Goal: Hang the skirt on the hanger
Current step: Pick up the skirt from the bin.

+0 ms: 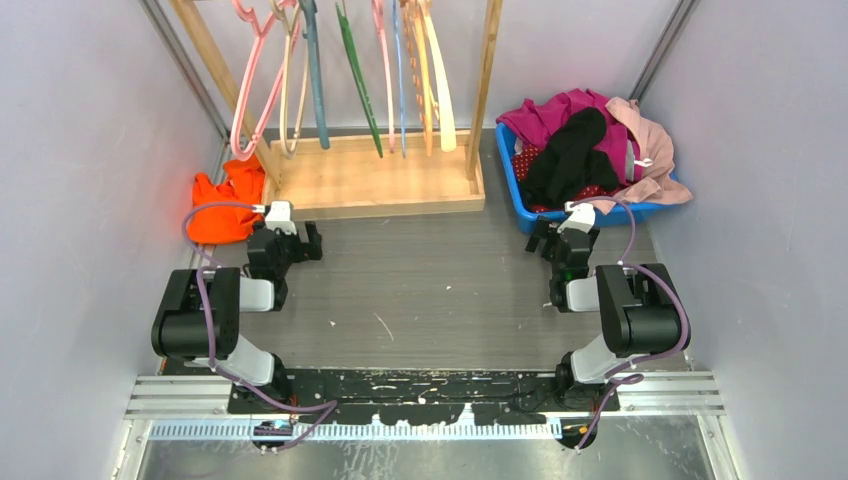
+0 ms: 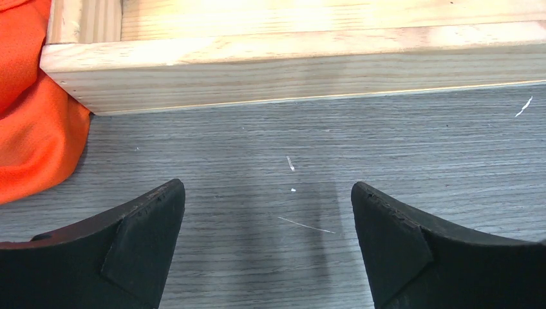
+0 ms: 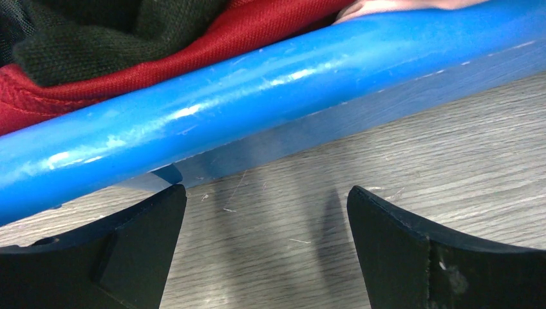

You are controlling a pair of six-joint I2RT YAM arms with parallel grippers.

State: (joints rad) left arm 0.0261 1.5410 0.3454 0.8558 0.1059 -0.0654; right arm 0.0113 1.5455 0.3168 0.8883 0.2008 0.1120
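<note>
The skirt (image 1: 526, 160) is judged light, soft and limp, and likely to sag and bunch once lifted. Only slivers of its dotted dark red cloth are shown, right of centre in the top view. It is buried in the blue basket (image 1: 518, 205) under a black garment (image 1: 570, 150), a magenta garment (image 1: 556, 110) and a pale pink garment (image 1: 652, 140). A hold is best taken at an exposed fold near the basket's near rim. The waistband would be better, but it cannot be made out. The right gripper (image 1: 541, 240) is spread wide and empty, just below that rim. In its wrist view red cloth is seen over the rim at the upper left. The left gripper (image 1: 312, 243) is likewise wide open with nothing held, left of centre and well apart from the skirt. The pink hanger (image 1: 240, 115) is seen among others in the wooden rack (image 1: 380, 180) at the upper left. It is judged thin, stiff and rather slippery.
</note>
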